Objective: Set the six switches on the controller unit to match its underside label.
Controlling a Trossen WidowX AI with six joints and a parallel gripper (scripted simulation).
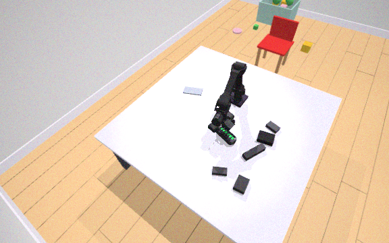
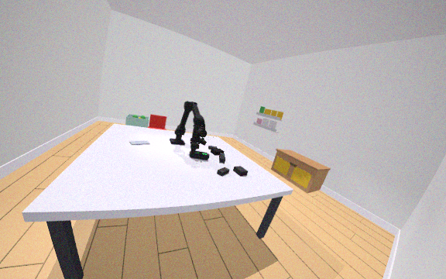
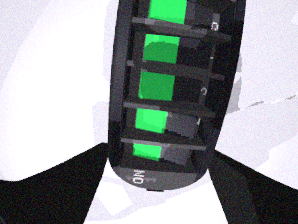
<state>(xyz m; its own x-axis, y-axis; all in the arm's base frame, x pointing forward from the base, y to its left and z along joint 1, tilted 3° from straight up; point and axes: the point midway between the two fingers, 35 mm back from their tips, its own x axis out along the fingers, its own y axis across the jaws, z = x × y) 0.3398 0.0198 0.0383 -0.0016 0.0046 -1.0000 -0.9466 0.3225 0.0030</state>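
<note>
The dark grey controller unit (image 1: pixel 227 136) (image 2: pixel 199 155) (image 3: pixel 172 179) is top side up, its row of rocker switches facing the wrist camera. My gripper (image 1: pixel 220 127) (image 2: pixel 194 150) (image 3: pixel 158 152) is shut on the unit, a finger on each long side near the end marked ON. In the wrist view the green ends are left and the dark ends right. The two switches nearest the ON mark show bright green and grey; the two beyond show darker green and near-black, so the tilts seem to differ. The far end is cut off. The underside label is hidden. Whether the base touches the bench is unclear.
A long dark module (image 1: pixel 254 152) (image 2: pixel 222 157) lies beside the unit. Dark blocks (image 1: pixel 266 138) (image 1: pixel 273 127) lie behind it, and two more (image 1: pixel 219 171) (image 1: pixel 241 184) lie toward the front. A pale flat plate (image 1: pixel 192 91) (image 2: pixel 139 142) lies across the bench (image 1: pixel 154 128).
</note>
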